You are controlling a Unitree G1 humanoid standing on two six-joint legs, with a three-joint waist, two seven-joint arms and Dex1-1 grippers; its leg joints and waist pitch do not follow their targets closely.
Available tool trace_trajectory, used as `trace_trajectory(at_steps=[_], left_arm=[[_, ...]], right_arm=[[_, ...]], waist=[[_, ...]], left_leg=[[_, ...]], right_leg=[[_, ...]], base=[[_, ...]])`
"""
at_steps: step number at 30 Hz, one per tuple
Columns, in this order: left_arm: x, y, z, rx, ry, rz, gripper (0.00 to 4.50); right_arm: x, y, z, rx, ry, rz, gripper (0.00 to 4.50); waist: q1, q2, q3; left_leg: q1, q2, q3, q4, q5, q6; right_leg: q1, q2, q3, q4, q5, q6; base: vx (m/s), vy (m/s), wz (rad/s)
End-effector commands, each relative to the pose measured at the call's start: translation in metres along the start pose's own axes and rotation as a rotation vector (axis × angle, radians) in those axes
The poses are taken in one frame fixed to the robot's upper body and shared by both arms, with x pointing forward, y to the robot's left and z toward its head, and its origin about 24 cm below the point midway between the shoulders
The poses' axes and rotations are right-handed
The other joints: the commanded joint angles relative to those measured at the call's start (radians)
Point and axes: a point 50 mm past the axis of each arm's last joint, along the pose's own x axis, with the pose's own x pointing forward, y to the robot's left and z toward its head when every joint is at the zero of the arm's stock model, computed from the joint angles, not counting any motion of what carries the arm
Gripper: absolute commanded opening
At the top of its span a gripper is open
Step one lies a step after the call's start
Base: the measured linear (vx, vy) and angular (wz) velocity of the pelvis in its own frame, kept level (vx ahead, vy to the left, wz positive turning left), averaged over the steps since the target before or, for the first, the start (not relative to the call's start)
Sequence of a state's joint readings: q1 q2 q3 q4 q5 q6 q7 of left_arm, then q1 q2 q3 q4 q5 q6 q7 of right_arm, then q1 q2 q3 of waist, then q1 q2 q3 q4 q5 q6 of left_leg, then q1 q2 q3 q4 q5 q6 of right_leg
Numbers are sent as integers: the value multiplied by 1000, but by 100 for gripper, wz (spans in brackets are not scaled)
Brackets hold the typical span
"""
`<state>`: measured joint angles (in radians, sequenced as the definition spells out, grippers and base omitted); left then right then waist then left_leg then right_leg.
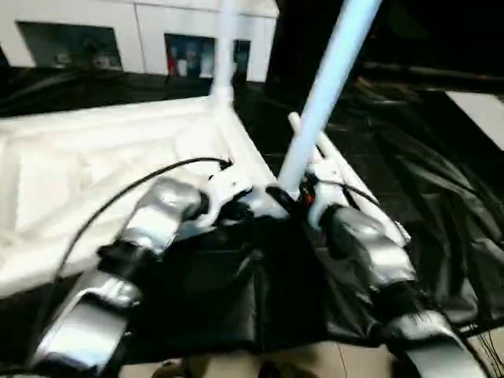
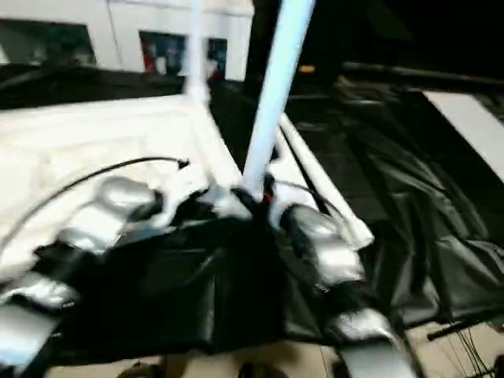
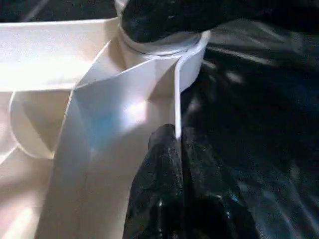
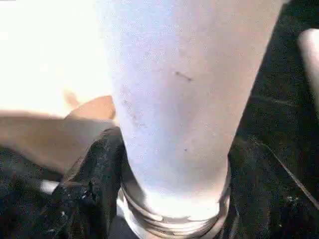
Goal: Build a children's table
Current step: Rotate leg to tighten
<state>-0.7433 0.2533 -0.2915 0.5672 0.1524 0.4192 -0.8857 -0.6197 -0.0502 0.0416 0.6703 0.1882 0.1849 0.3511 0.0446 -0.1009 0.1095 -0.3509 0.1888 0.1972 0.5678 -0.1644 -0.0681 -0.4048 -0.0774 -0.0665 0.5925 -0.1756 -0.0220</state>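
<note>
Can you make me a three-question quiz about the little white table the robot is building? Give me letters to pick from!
1. Where does the leg in the right tool stand?
A. In the near corner socket of the tabletop
B. Flat on the black cloth
C. On the white cabinet

2. How many legs stand up from the tabletop?
A. None
B. Two
C. Four

3. What is the left tool doing?
A. Hanging in the air
B. Pinching the tabletop's edge wall by the socket
C. Holding a loose leg

Answers:
1 A: the right wrist view shows the leg's base seated in the socket's ring.
2 B: the held one, plus another leg at the far corner; more legs lie on the black cloth.
3 B: its black fingers close on the thin white wall.
</note>
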Motion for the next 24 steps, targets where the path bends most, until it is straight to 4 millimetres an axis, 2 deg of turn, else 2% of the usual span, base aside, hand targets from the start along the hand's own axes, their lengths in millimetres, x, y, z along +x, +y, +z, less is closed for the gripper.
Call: trace_trajectory(at_steps=[1,2,3,4,8,9,11,12,13,15,17,18,19,20,21,22,23,24], left_arm=[[14,-11,3,-43,-6,-8,0],[17,-10,5,-53,-5,12,0],[18,-9,6,-49,-2,25,0],[18,-9,6,-49,-2,26,0],[19,-8,8,-48,6,47,0],[19,-7,8,-50,9,54,0],[18,-6,8,-47,9,54,0],[18,-6,7,-45,9,53,0],[17,-6,7,-38,9,47,0],[16,-7,6,-24,4,30,0],[14,-7,5,-2,3,6,0],[12,-8,2,5,8,-19,0],[10,-10,2,31,-7,-47,0],[8,-10,2,41,-13,-64,0],[6,-11,0,54,-17,-88,0],[4,-11,-1,70,-23,-105,0],[1,-12,-2,105,-35,-131,0],[-1,-12,-3,106,-34,-139,0]], right_arm=[[1,-2,-37,80,166,-102,265],[6,2,-34,104,160,-119,265],[11,6,-31,109,155,-120,265],[11,7,-30,109,154,-120,265],[19,16,-25,66,146,-100,265],[20,18,-23,83,125,-53,265],[20,18,-20,101,107,-37,265],[20,18,-19,110,98,-32,321],[19,16,-17,110,84,-11,335],[18,13,-14,96,69,17,335],[13,7,-12,19,64,58,355],[5,1,-11,-38,71,125,368],[-1,-4,-11,-68,73,168,378],[-5,-7,-11,-85,73,199,378],[-13,-11,-11,-112,74,252,378],[-19,-14,-10,-131,75,290,378],[-27,-18,-10,-156,77,337,378],[-29,-19,-9,-160,75,348,378]], waist=[[-1,13,-50],[-6,14,-52],[-7,8,-53],[-8,14,-54],[-11,15,-55],[-8,10,-56],[-7,9,-55],[-7,9,-55],[-6,10,-55],[-5,8,-56],[0,8,-58],[4,8,-61],[5,8,-63],[11,11,-65],[12,8,-66],[17,6,-68],[23,7,-72],[23,4,-74]], left_leg=[[18,41,-41,-73,-394,-25],[15,41,-44,-76,-403,-27],[12,43,-43,-77,-400,-25],[14,43,-44,-79,-403,-23],[9,45,-43,-83,-397,-21],[11,44,-39,-81,-389,-12],[11,45,-38,-81,-389,-3],[12,45,-37,-81,-388,-2],[12,45,-37,-81,-389,-1],[10,45,-36,-81,-375,7],[9,47,-36,-81,-354,12],[7,48,-31,-80,-314,21],[5,48,-28,-78,-296,27],[4,50,-27,-77,-267,40],[3,49,-26,-76,-255,48],[1,50,-24,-73,-227,62],[7,50,-19,-68,-198,79],[4,47,-16,-66,-164,94]], right_leg=[[15,-85,43,-107,-629,-88],[17,-83,41,-107,-612,-82],[19,-83,42,-108,-600,-80],[18,-83,41,-106,-578,-85],[22,-81,42,-102,-511,-100],[20,-83,46,-101,-498,-105],[19,-83,47,-103,-504,-106],[18,-84,47,-104,-504,-108],[18,-83,47,-104,-504,-109],[21,-83,48,-103,-495,-114],[25,-84,48,-102,-474,-117],[28,-81,50,-94,-403,-139],[29,-82,52,-90,-369,-146],[33,-81,53,-85,-319,-161],[35,-77,52,-82,-300,-162],[39,-78,52,-76,-259,-177],[38,-77,54,-73,-212,-191],[40,-75,54,-65,-157,-216]], base=[[0,0,0],[0,0,0],[0,0,0],[0,0,0],[0,0,0],[0,0,0],[0,0,0],[0,0,0],[0,0,0],[0,0,0],[0,0,0],[0,0,0],[0,0,0],[0,0,0],[51,-11,3],[64,-16,4],[97,-32,8],[68,-26,7]])
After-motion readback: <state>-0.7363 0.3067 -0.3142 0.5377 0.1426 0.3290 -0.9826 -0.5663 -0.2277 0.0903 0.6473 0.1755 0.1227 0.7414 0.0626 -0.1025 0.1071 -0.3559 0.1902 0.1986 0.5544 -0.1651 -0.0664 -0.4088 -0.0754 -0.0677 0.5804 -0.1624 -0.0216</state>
